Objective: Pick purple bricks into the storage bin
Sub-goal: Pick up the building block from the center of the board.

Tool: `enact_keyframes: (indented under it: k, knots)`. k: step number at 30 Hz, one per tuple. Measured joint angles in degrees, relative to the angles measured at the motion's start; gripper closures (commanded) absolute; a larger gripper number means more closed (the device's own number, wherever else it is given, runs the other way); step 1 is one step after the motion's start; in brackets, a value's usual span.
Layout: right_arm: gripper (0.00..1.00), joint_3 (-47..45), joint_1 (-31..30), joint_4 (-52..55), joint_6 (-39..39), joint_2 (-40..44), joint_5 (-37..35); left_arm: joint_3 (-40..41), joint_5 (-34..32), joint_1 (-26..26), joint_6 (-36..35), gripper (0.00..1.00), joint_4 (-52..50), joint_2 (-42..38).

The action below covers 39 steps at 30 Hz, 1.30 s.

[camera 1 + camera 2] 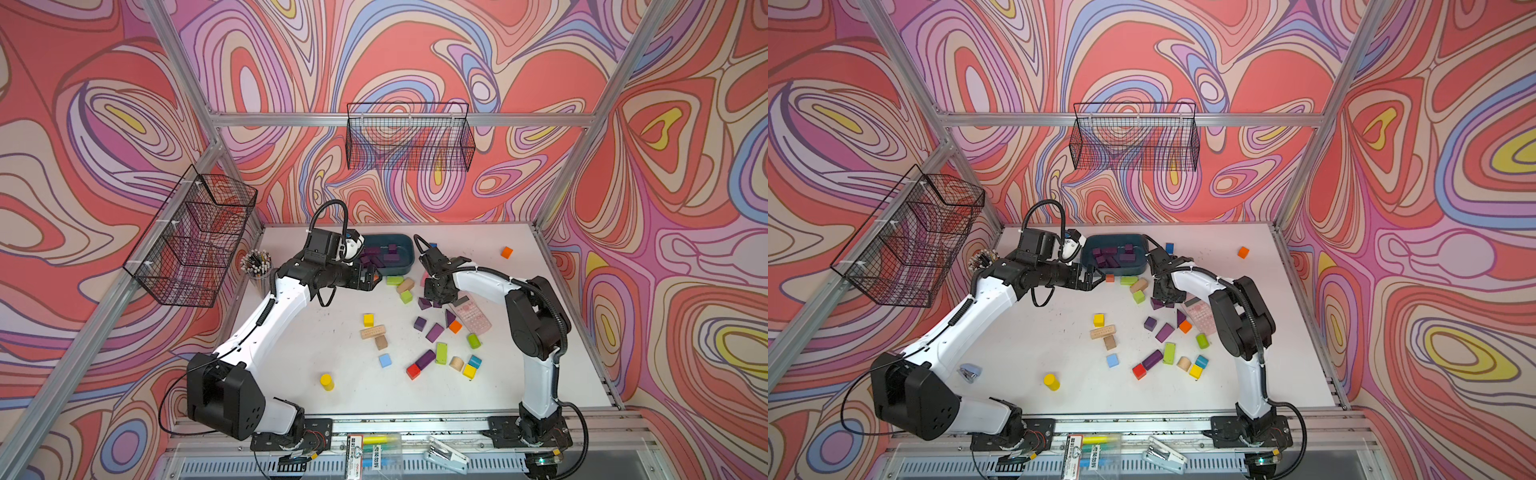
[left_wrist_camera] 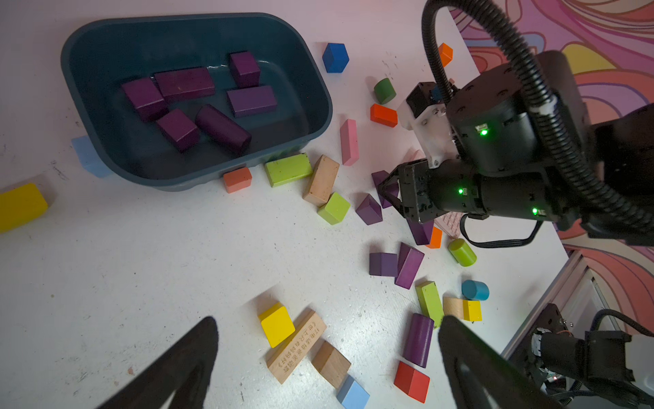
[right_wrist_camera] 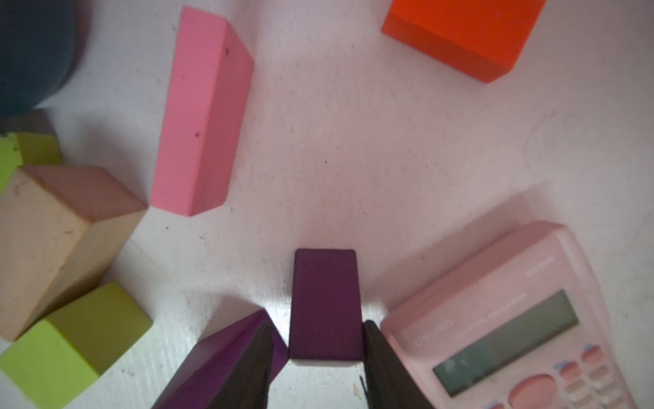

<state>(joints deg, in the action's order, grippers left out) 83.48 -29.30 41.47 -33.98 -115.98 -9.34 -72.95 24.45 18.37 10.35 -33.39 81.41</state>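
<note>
The storage bin [image 1: 410, 254] [image 1: 1144, 258] [image 2: 308, 106] stands at the back of the table with several purple bricks [image 2: 184, 85] inside. My right gripper [image 3: 317, 325] [image 1: 434, 301] is down on the table with its jaws on either side of an oblong purple brick [image 3: 325, 304]. One finger touches it; a thin gap shows at the other. A purple wedge [image 3: 219, 357] lies against the outer side of the finger with the gap. More purple bricks [image 1: 434, 332] [image 2: 409, 265] [image 2: 418, 340] are scattered in front. My left gripper [image 2: 329, 318] [image 1: 372, 278] hovers open and empty beside the bin.
A pink calculator [image 3: 513, 318] [image 1: 471, 316] lies close to my right gripper. A pink bar [image 3: 201, 113], orange block [image 3: 460, 32], wooden block [image 3: 53, 240] and green cube [image 3: 70, 347] surround it. Other coloured blocks cover the middle. A pen cup [image 1: 255, 266] stands at the left.
</note>
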Motion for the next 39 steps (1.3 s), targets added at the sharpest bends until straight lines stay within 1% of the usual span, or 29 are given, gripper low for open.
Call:
enact_keyframes:
  k: [14,24,31,39]
  knots:
    - [0.68,0.0,0.0,-0.8,0.0,-0.8,0.0,0.1,-0.2,-0.7,2.6,0.0,-0.2,0.9]
    - [0.69,-0.5,0.0,-1.0,0.0,0.0,-0.4,-0.3,-0.6,-1.5,3.9,0.0,-1.4,2.3]
    - [0.7,-0.5,0.0,0.0,0.1,2.0,-1.7,-2.0,-2.7,-1.7,3.9,0.0,-4.3,4.4]
    - [0.71,0.3,0.0,2.0,0.3,4.6,-3.2,-2.9,-3.5,-2.4,4.1,0.0,-5.8,5.4]
